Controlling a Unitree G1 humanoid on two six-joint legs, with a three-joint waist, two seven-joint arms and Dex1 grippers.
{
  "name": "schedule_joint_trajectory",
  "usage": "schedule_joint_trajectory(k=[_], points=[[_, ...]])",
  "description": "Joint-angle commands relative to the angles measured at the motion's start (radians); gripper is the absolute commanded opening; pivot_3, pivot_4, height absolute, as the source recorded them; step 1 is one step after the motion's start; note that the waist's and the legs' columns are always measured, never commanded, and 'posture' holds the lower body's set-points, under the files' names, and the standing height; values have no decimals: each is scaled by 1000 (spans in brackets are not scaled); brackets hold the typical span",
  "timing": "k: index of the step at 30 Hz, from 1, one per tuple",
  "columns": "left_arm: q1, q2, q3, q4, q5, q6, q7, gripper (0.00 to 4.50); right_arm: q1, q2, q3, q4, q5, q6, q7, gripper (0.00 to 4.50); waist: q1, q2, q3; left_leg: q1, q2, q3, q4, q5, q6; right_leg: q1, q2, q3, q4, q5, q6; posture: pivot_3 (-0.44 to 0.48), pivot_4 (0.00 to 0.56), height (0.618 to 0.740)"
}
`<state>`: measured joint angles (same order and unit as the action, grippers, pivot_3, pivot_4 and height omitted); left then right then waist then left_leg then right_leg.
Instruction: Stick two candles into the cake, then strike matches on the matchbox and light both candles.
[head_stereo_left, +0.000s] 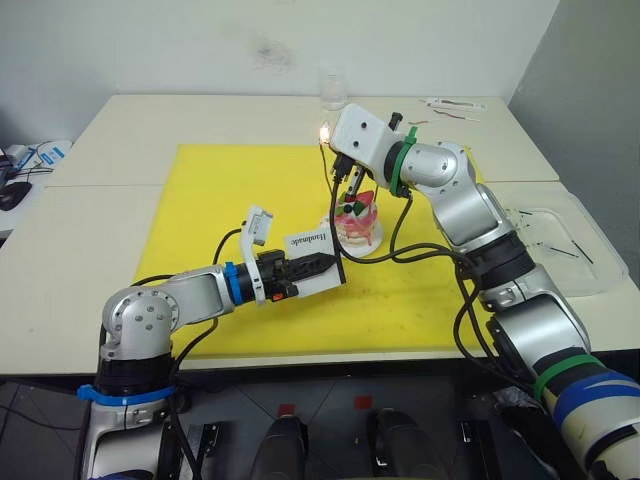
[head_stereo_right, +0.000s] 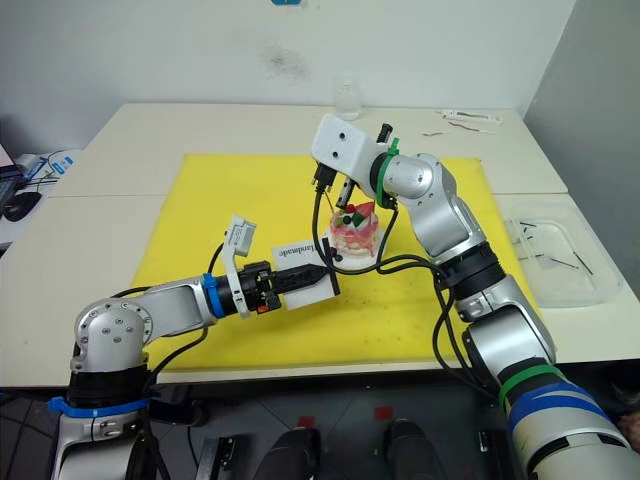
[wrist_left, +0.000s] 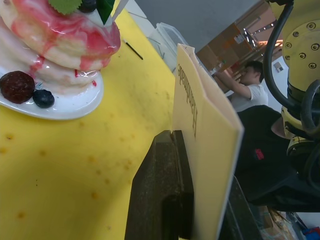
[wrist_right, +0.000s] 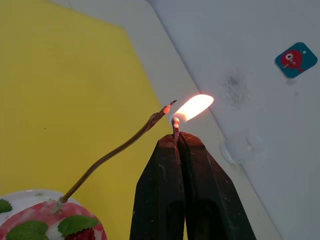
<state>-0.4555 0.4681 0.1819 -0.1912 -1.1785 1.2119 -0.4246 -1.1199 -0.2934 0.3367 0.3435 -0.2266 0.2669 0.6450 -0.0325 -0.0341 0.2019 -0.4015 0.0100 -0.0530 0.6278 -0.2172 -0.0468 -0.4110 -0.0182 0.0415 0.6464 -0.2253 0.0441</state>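
The pink-and-red cake (head_stereo_left: 357, 218) sits on its small white plate (wrist_left: 65, 107) in the middle of the yellow mat (head_stereo_left: 230, 200). A thin, bent candle (wrist_right: 115, 150) rises from the cake. Its tip is right beside the flame (wrist_right: 192, 107) of a burning match. My right gripper (wrist_right: 176, 135) is shut on that match, above and behind the cake. The flame (head_stereo_left: 324, 132) also shows in the left eye view. My left gripper (head_stereo_left: 315, 265) is shut on the white matchbox (head_stereo_left: 308, 243), holding it just left of the cake and slightly above the mat.
A clear tray (head_stereo_left: 560, 245) with a few thin sticks lies at the right table edge. A glass (head_stereo_left: 333, 90) stands at the back, behind the mat. A short dark stick (wrist_left: 132, 50) lies on the mat beyond the cake. A person (wrist_left: 250, 85) stands in the background.
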Motion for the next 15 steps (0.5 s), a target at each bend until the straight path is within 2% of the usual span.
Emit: schedule_joint_trajectory(k=[1, 15], points=[[-8, 1, 9, -30, -11, -8, -3, 0, -28, 2, -16, -28, -6, -19, -7, 19, 0, 0, 0, 0, 0, 0, 0, 0, 0, 0, 0, 0, 0, 0, 0, 0, 150, 740], [-17, -1, 1, -23, -5, -8, -9, 0, -26, 2, -16, -33, -7, -13, -3, 19, 0, 0, 0, 0, 0, 0, 0, 0, 0, 0, 0, 0, 0, 0, 0, 0, 150, 740]])
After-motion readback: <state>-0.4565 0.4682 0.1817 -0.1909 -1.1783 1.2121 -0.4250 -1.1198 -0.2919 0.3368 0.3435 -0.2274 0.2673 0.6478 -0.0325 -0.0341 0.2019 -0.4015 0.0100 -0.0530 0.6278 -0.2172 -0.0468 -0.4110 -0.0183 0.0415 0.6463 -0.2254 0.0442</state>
